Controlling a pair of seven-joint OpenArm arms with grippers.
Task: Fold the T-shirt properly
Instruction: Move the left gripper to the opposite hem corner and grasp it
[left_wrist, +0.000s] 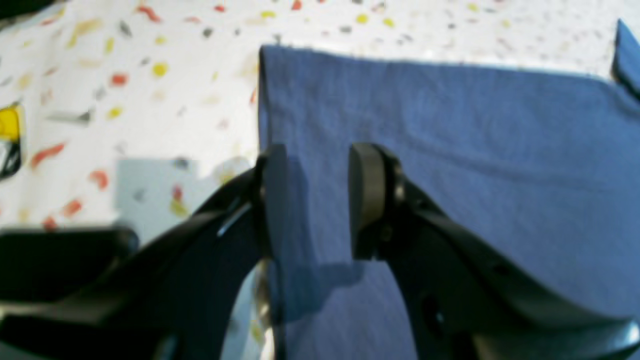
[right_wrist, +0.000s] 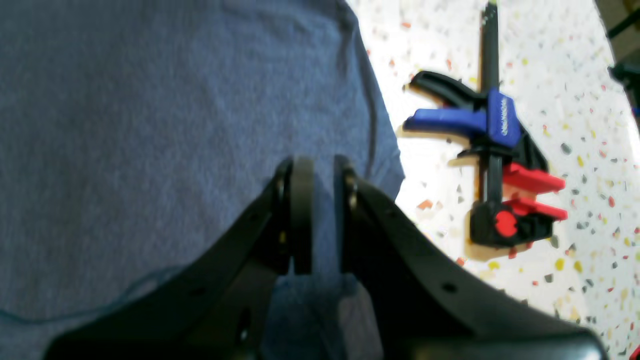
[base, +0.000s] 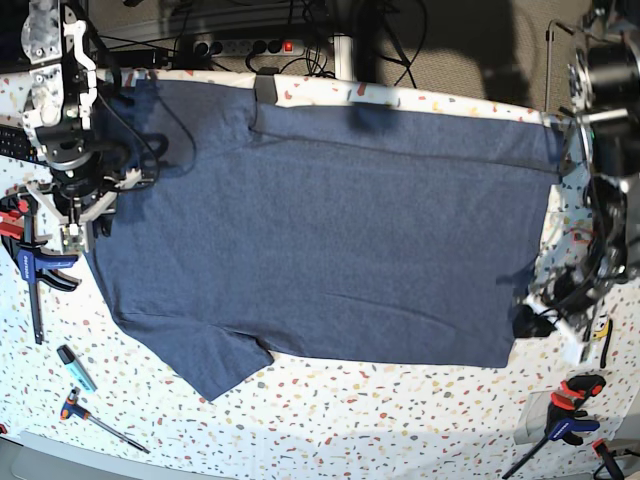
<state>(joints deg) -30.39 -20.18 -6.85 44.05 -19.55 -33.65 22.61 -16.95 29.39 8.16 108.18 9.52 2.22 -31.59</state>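
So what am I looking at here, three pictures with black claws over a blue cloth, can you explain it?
It is a two-armed robot set to fold a large slate-blue cotton T-shirt, spread flat on a white speckled table.

The overhead base picture shows everything. The other two come from cameras on the wrists, looking down past each black tool.

The left tool stands open over the shirt's straight edge, with nothing between its jaws. The right tool, at the opposite end, has its jaws narrowly apart well above the cloth; whether they pinch any fabric I cannot tell.

Also on the table: a blue, black and red bar clamp beside the right tool.
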